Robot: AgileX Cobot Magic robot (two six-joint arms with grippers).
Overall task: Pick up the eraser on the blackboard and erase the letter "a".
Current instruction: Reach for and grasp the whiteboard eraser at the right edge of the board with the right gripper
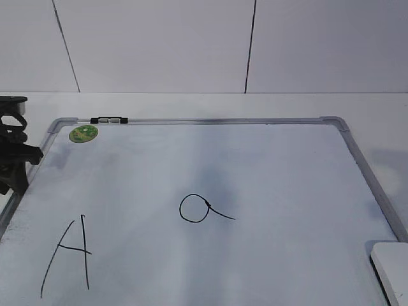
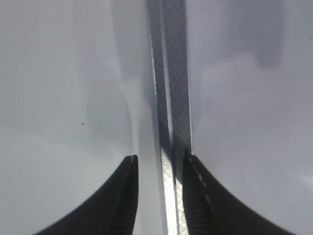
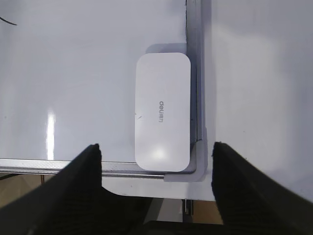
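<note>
The blackboard [image 1: 268,159] is a white board with a grey frame, lying flat. The letter "a" [image 1: 203,209] is drawn near its middle. The white eraser [image 1: 391,270] lies in the board's near right corner, cut off by the edge of the exterior view. In the right wrist view the eraser [image 3: 162,112] lies flat against the frame corner. My right gripper [image 3: 156,146] is wide open and empty, hovering above the eraser's near end. My left gripper [image 2: 161,159] is open and empty over the board's frame strip [image 2: 173,98]; its arm [image 1: 14,150] stands at the board's left edge.
A larger capital A [image 1: 67,255] is drawn at the near left. A round green sticker [image 1: 83,133] sits in the far left corner. A small black-and-silver marker [image 1: 109,120] lies on the far frame. The white table [image 1: 382,105] surrounds the board.
</note>
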